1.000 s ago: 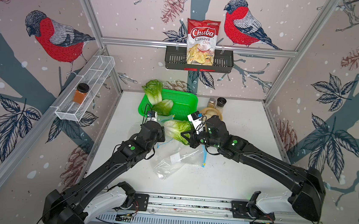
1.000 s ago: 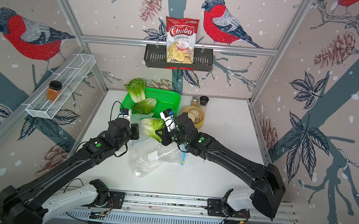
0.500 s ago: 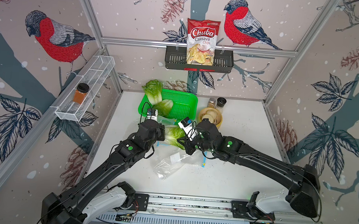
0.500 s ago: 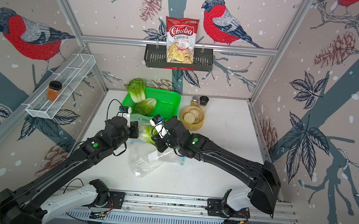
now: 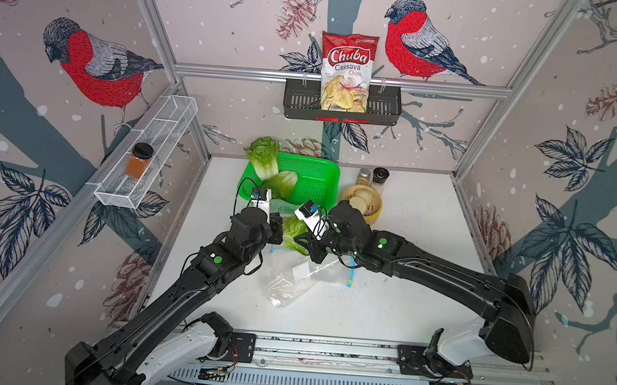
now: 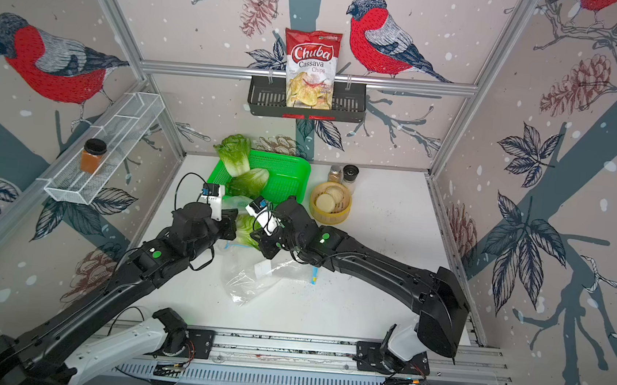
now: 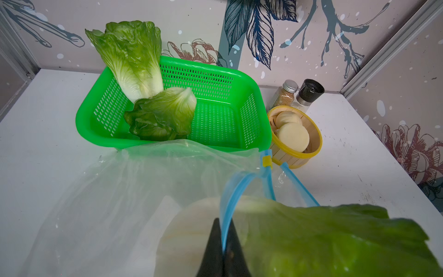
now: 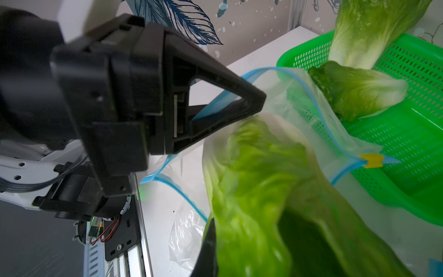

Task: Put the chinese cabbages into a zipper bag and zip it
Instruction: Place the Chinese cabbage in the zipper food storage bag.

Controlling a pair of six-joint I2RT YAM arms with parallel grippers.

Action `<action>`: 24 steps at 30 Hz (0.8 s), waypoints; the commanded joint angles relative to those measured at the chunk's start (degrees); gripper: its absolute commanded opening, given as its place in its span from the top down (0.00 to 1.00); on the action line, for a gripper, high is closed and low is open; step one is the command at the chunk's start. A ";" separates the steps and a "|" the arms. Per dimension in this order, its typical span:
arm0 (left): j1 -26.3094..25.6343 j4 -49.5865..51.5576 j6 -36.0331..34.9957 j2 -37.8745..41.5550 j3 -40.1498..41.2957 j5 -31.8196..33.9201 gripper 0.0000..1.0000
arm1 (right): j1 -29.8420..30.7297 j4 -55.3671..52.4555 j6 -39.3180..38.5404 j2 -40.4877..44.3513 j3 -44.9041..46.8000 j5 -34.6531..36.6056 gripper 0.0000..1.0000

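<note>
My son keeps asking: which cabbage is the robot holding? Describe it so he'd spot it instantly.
Find the green mesh basket at the back of the white table. Just before it, the right tool grips one chinese cabbage at the mouth of the zipper bag. The two other cabbages sit in the basket.

Both top views look down from high at the front onto the whole white tabletop (image 5: 418, 229) (image 6: 384, 226), facing the back wall (image 5: 237, 118), and overlap almost completely. My left wrist camera rides low and close, facing the bright green plastic mesh basket (image 7: 206, 84). My right wrist camera, closer still, looks sideways at the left gripper (image 8: 260, 105); I see that basket in all four views.
</note>
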State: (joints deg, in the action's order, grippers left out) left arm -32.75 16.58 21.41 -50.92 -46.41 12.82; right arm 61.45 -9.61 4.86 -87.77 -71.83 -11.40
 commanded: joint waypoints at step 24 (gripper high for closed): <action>0.08 -5.56 3.55 0.82 1.41 -0.83 0.98 | -2.16 8.31 3.74 -5.34 -2.39 -6.78 0.67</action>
State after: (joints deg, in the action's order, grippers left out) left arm -32.75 14.00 23.86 -50.24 -44.99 10.70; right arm 59.61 -5.54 6.85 -94.00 -74.85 -16.47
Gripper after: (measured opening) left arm 0.049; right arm 0.307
